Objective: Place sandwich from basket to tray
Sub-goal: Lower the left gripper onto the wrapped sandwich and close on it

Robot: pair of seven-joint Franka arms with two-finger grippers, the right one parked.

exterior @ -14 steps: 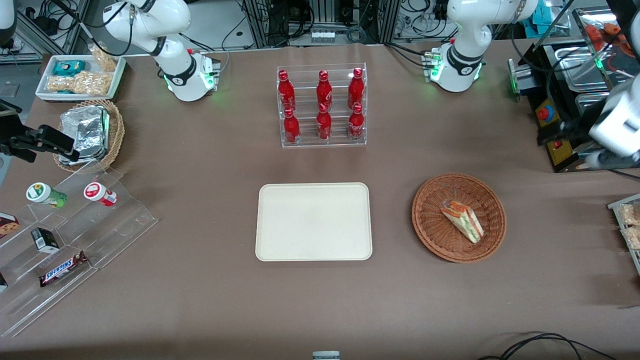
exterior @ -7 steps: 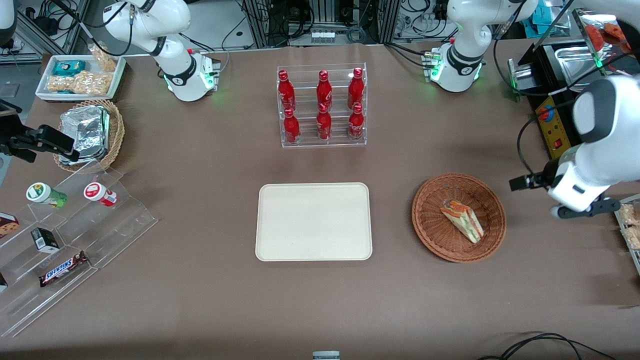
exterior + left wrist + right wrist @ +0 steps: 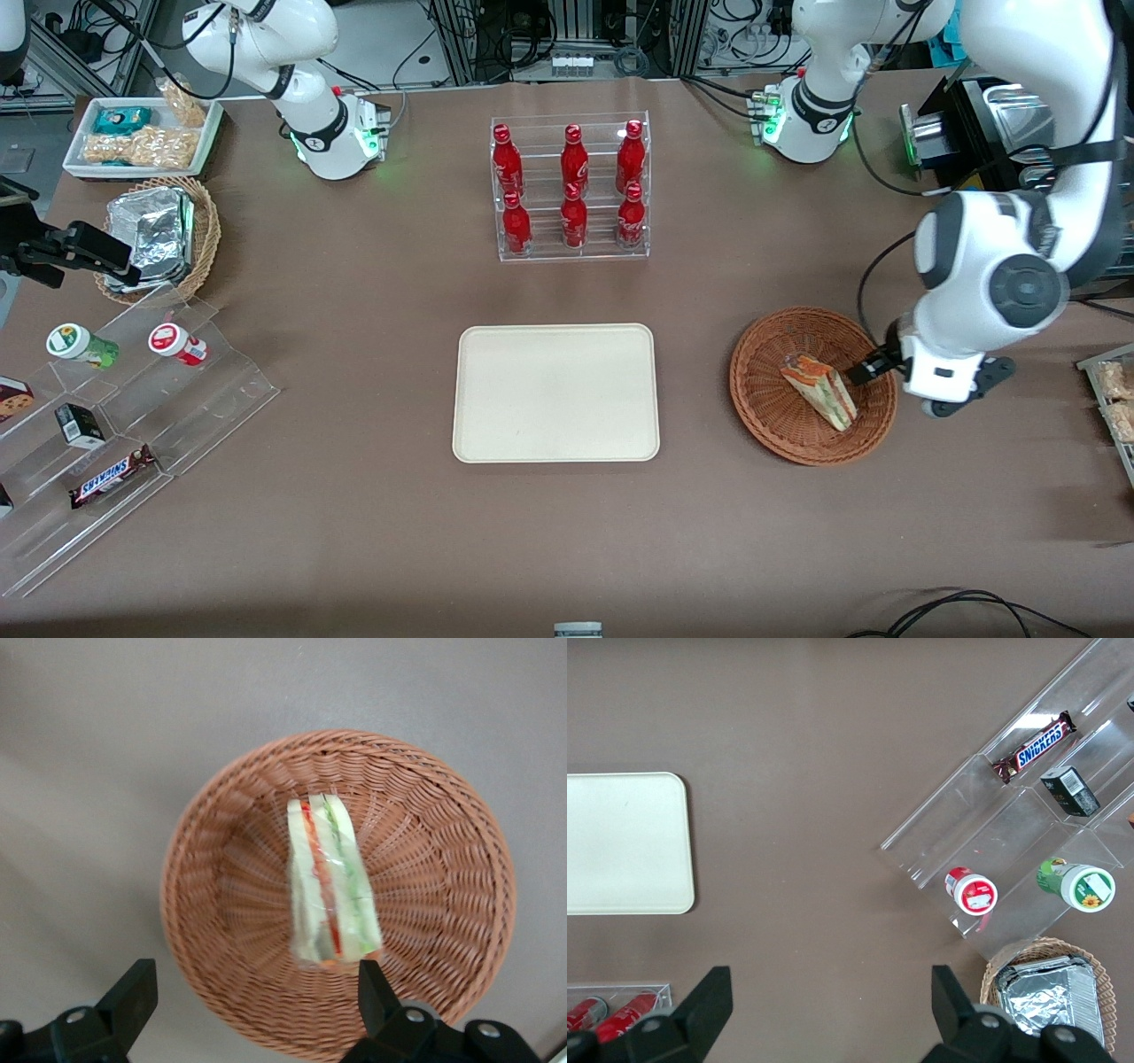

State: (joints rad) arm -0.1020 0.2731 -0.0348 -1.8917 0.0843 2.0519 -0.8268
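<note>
Sandwich (image 3: 819, 391), a clear-wrapped wedge with green, red and orange filling, lies in the reddish-brown wicker basket (image 3: 765, 408), near its centre; basket sits on the brown table (image 3: 354, 532) beside the cream tray (image 3: 555, 392), the two apart. Left arm's gripper (image 3: 252, 1005) hangs above the basket's rim at the working arm's end, fingers (image 3: 131, 992) spread wide and gripping nothing, clear of the sandwich. Tray bare; rack of red bottles (image 3: 571, 186) stands farther from the front camera than the tray.
</note>
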